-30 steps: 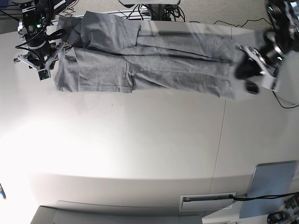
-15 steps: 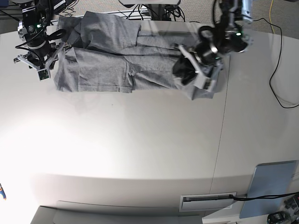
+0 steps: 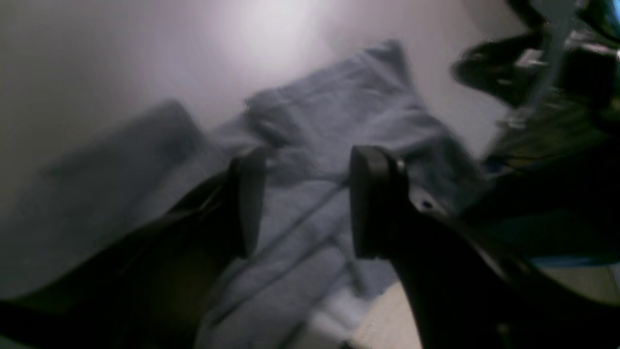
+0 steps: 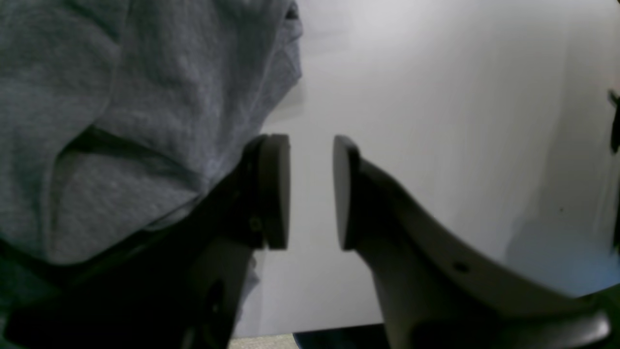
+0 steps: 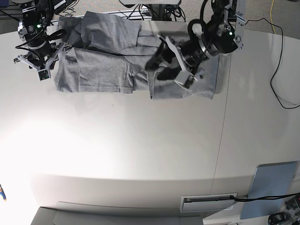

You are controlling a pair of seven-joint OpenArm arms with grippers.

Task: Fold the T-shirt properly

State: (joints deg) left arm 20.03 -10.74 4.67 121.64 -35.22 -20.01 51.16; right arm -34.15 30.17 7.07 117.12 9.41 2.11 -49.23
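The heather-grey T-shirt (image 5: 103, 70) lies along the far side of the white table, plain side up. Its right end is folded over leftward into a doubled patch (image 5: 197, 86). My left gripper (image 5: 158, 66) hovers over that fold with its jaws open. In the left wrist view, blurred, the gripper (image 3: 305, 203) holds nothing and the shirt (image 3: 339, 121) lies below it. My right gripper (image 5: 41, 65) sits at the shirt's left end. In the right wrist view the gripper (image 4: 310, 191) is slightly open over bare table, with the shirt (image 4: 121, 97) bunched against its left finger (image 4: 273, 189).
A flat blue-grey panel (image 5: 272, 187) lies at the front right corner. A table seam (image 5: 220, 140) runs front to back on the right. A black cable (image 5: 277, 79) trails over the right side. Cables and stands crowd the back edge (image 5: 154, 11).
My left gripper has swept from the far right towards the middle, carrying the shirt's right end and folding it over. Its jaws now stand open above the fold. The right arm has not moved.
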